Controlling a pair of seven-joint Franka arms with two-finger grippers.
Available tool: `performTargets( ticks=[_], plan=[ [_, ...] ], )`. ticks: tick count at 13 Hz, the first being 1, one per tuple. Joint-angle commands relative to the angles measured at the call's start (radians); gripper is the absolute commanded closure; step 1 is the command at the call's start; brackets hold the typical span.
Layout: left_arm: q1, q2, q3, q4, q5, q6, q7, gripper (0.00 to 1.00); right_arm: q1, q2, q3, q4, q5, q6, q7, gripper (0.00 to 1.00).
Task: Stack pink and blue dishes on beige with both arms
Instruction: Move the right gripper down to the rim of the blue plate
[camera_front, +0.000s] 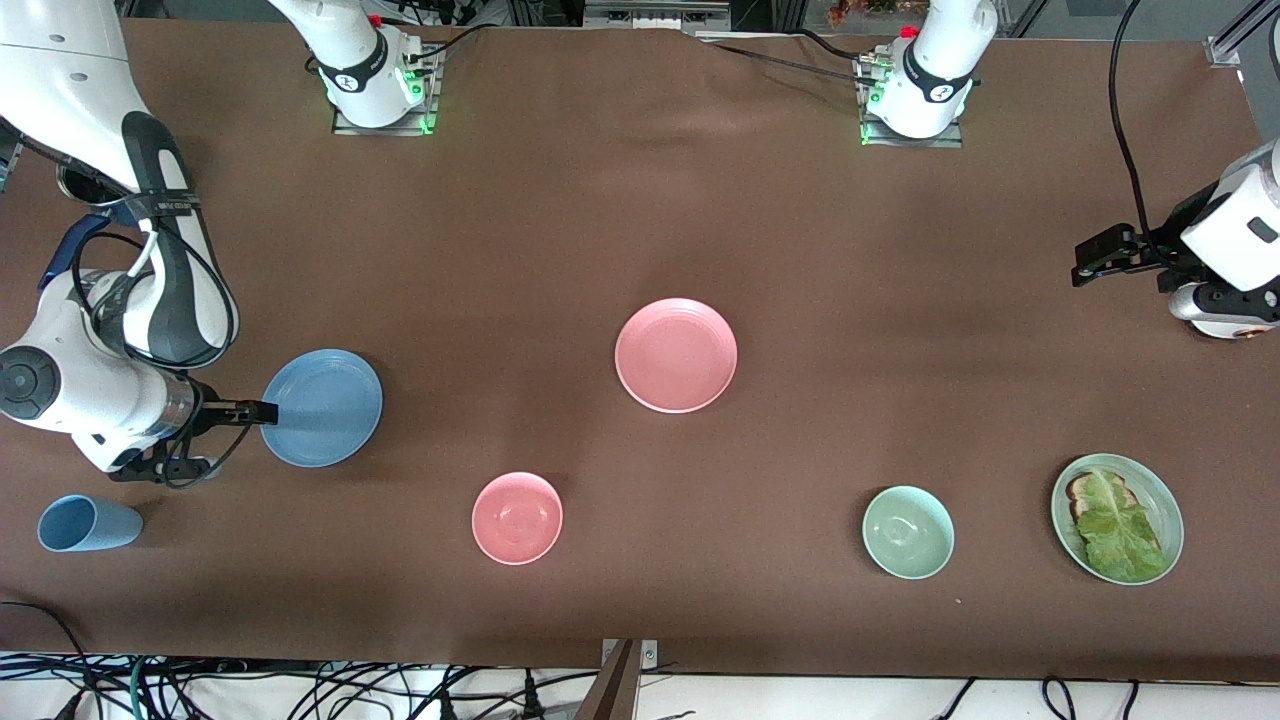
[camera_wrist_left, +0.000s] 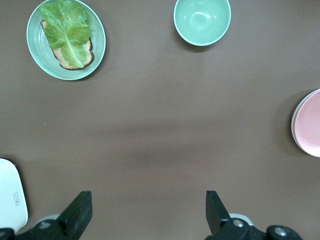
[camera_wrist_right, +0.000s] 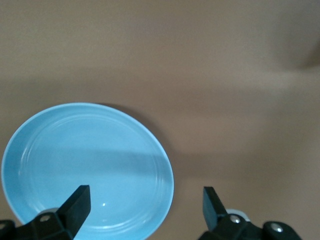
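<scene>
The right gripper (camera_front: 268, 411) has its fingers open at the edge of the blue plate (camera_front: 323, 407), near the right arm's end of the table (camera_front: 640, 200). The pink plate (camera_front: 676, 355) lies on the beige plate (camera_wrist_left: 293, 124) at the middle. The left gripper (camera_front: 1085, 263) waits with open fingers over the left arm's end.

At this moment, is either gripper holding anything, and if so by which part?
Nothing is held. The right gripper is open at the rim of the blue plate, not gripping it. The left gripper is open over bare table.
</scene>
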Motion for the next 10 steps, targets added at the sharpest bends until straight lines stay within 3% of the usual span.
performTargets(
  ticks=[1, 3, 10],
  plan=[
    [-0.007, -0.006, 0.0, -0.015, 0.024, 0.012, 0.007, 0.0, -0.016, 0.026, 0.013, 0.013, -0.009, 0.019, -0.016, 0.06],
    [-0.006, -0.001, -0.001, -0.013, 0.024, 0.012, 0.005, 0.0, -0.027, 0.044, 0.013, 0.005, -0.009, 0.036, -0.027, 0.12],
    [-0.006, -0.003, 0.0, -0.012, 0.024, 0.012, 0.005, 0.0, -0.05, 0.053, 0.015, -0.07, -0.004, 0.116, -0.067, 0.16]
  ],
)
